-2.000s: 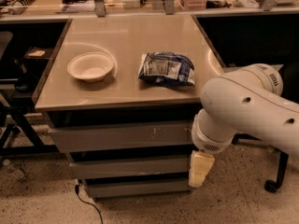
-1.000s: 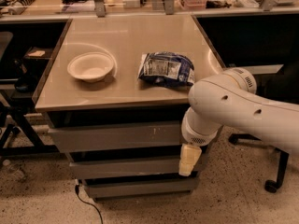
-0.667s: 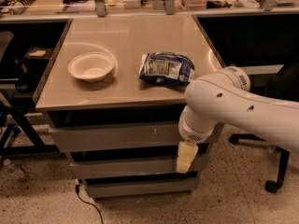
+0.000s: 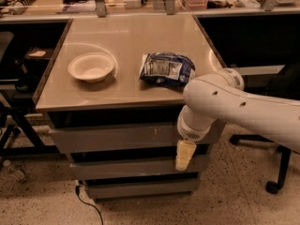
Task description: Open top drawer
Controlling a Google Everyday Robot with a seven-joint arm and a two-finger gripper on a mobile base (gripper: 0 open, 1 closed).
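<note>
Grey flat-fronted drawers: three, stacked as top drawer (image 4: 112, 137), middle drawer (image 4: 122, 167) and bottom drawer (image 4: 140, 187)
Shallow white bowl (image 4: 91, 67): one
Crinkled blue-and-white bag (image 4: 166, 69): one
Beige tabletop (image 4: 131, 36): one
White robot arm (image 4: 234, 104): one
Cream gripper (image 4: 184, 156): one, hanging before the middle drawer's right part

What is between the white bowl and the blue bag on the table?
Nothing: the camera view shows only bare tabletop between the bowl and the bag. The gripper hangs lower, just below the top drawer, toward its right end.
</note>
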